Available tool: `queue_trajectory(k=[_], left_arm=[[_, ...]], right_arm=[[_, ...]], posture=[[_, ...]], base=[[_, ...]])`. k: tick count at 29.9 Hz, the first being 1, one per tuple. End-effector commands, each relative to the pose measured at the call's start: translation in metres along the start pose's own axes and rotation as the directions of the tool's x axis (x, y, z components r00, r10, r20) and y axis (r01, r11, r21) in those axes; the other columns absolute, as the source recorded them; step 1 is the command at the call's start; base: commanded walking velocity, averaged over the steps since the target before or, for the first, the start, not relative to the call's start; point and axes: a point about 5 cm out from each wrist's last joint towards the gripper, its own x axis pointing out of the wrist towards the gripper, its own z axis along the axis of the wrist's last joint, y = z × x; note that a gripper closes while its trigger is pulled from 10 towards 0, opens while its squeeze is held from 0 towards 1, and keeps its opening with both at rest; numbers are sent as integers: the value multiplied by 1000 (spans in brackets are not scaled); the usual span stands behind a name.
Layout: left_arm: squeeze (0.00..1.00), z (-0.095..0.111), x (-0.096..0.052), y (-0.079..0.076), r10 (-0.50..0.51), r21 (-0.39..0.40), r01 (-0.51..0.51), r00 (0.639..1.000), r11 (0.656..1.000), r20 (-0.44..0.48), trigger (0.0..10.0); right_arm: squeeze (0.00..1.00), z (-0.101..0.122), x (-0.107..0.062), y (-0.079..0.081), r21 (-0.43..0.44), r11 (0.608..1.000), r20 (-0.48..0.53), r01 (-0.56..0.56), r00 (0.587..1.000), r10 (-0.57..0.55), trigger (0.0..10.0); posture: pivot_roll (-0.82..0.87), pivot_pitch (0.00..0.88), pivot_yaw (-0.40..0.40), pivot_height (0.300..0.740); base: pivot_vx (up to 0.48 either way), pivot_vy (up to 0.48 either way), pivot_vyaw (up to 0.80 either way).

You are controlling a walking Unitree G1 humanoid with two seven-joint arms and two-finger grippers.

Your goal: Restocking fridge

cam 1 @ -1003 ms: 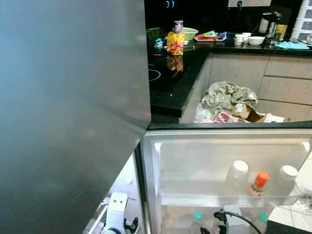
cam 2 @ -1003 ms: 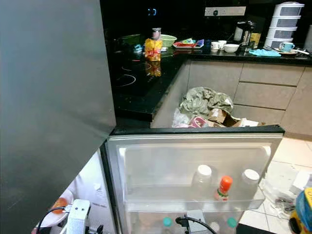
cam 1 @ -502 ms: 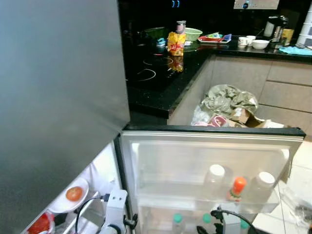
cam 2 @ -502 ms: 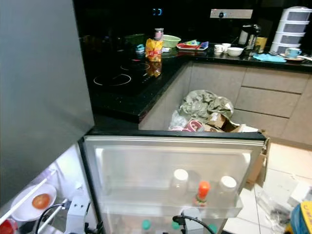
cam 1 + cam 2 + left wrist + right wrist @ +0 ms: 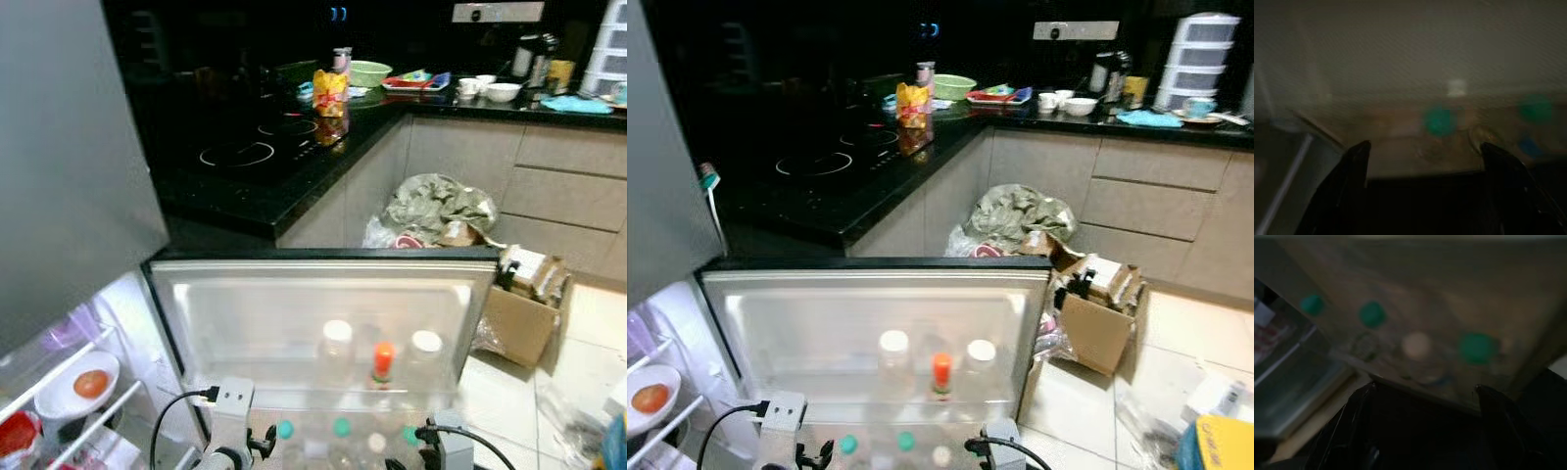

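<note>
The fridge door (image 5: 323, 323) is standing wide open with its long axis running level across the view, inner face toward the robot, its upper shelf carrying an upright orange-capped bottle (image 5: 383, 361) between two white-capped ones. Both the left gripper (image 5: 1422, 161) and the right gripper (image 5: 1422, 399) are hanging with jaws apart and holding nothing, looking at the green-capped bottles (image 5: 341, 428) in the lower door shelf. My judgement: the robot should be keeping its arms tucked clear of the door's front edge, then looking for stock.
</note>
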Motion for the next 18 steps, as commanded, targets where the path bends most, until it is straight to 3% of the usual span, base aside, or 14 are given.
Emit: queue_trajectory(k=[1, 12, 18], left_arm=[[0, 0, 0, 3, 4, 16, -4, 1000, 1000, -7, 10000], [0, -2, -2, 4, 8, 10, -8, 1000, 1000, -4, 10000], [0, -2, -3, 6, 26, -1, -26, 999, 1000, 23, 10000]], right_arm=[[0, 2, 2, 4, -6, 1000, 3, -17, 1000, 17, 10000], [0, -1, 1, 4, -10, 999, -15, -43, 999, 43, 10000], [0, -2, 1, 4, -16, 998, -27, -57, 998, 56, 10000]], posture=[[-46, 44, 22, 740], [-48, 46, 20, 740], [-46, 50, 19, 740]], base=[[0, -480, 763], [0, -480, 757], [0, -291, 665]])
